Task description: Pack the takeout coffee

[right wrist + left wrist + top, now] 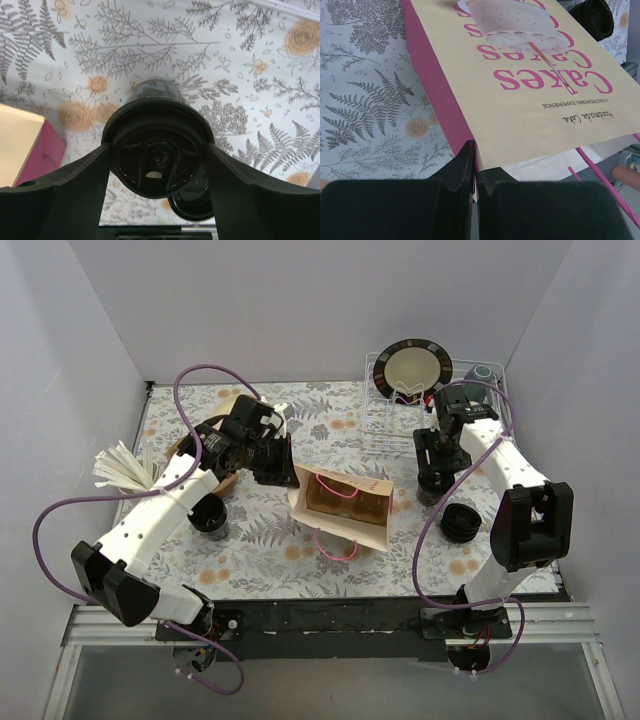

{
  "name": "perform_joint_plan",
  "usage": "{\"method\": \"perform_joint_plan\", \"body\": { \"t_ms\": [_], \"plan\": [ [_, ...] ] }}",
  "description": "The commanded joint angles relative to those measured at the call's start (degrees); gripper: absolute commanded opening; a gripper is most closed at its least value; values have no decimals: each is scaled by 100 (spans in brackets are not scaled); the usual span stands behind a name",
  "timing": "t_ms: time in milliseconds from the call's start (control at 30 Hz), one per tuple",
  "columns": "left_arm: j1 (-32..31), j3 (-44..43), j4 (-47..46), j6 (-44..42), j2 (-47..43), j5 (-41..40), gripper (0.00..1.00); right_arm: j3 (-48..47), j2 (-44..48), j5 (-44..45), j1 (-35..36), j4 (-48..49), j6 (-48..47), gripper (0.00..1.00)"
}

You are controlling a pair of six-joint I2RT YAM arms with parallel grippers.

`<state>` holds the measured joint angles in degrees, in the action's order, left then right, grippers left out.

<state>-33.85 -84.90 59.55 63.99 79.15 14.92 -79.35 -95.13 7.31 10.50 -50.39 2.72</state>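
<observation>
Cloth printed with grey ferns and orange roses covers the table (pixel 270 560). At far left lies a fan of thin white strips (pixel 120 466), and near it a lidless black cup (pixel 210 516) stands round-mouthed beside the left arm.

The left gripper (pixel 475 162) has its blunt black fingers pressed together on the top edge of the paper bag (pixel 340 505). The bag is smooth cream paper with pink side panels, pink cord handles and "Cakes" in pink lettering, and its mouth gapes open in the overhead view.

Right of the bag and apart from it, the right gripper (pixel 432 485) clamps its matte curved fingers on the takeout coffee (pixel 159 150), whose glossy round black lid has moulded ridges. Whether it rests on the cloth I cannot tell. A low stack of black lids (pixel 460 524) sits just beside it, and a wire rack (pixel 385 410) at the back holds a dark-rimmed cream plate (pixel 411 367).
</observation>
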Motion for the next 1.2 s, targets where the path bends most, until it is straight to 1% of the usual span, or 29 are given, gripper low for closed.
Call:
{"method": "perform_joint_plan", "body": {
  "t_ms": [0,33,133,267,400,433,500,533,633,667,767,833,900,933,967,1000,1033,1100,1133,1167],
  "plan": [
    [18,-211,180,123,47,-41,0,-677,196,-115,-31,-454,-35,63],
    [18,-202,171,166,39,-59,0,-713,266,-194,-39,-480,-26,60],
    [18,-106,101,219,4,-85,0,-722,548,-379,-5,-524,27,56],
    [10,-96,188,228,30,-270,0,-1020,654,-432,101,-1032,9,54],
    [18,-246,285,281,231,-376,0,-1775,952,-423,320,-1638,114,53],
    [10,-281,311,316,267,-384,0,-2229,979,-441,434,-1762,115,52],
    [18,-412,347,438,337,-393,0,-2662,1066,-555,645,-1947,10,52],
    [18,-474,425,474,424,-393,0,-2899,1163,-555,924,-1913,-17,52],
    [18,-746,749,615,653,-428,0,-3278,1471,-713,1234,-1939,18,51],
    [18,-921,838,632,723,-454,0,-3576,1532,-992,1296,-1948,18,51],
    [62,-1107,1146,738,890,-551,0,-3885,1891,-1318,1402,-1764,62,49],
    [123,-1221,1260,843,926,-613,0,-3843,2094,-1530,1428,-1519,10,48],
    [273,-1300,1296,940,996,-543,0,-3536,2419,-2091,1446,-1001,-104,47],
    [352,-1327,1340,1010,1040,-421,0,-3361,2534,-2381,1463,-808,-166,47],
    [492,-1379,1357,1011,1101,-272,0,-3159,2796,-2888,1472,-284,-254,47],
    [554,-1528,1366,1037,1250,0,0,-2722,2903,-3032,1472,-78,-228,47],
    [615,-1677,1453,1063,1338,72,0,-2595,2982,-3147,1472,115,-202,47],
    [651,-2055,1559,1081,1619,99,0,-2585,2975,-3437,1472,223,-176,47],
    [651,-2518,1647,1098,1716,82,0,-2690,2922,-3543,1472,188,-158,47],
    [651,-2731,1700,1116,1804,82,2,-2778,2834,-3605,1481,144,-149,47]
  ]
}}
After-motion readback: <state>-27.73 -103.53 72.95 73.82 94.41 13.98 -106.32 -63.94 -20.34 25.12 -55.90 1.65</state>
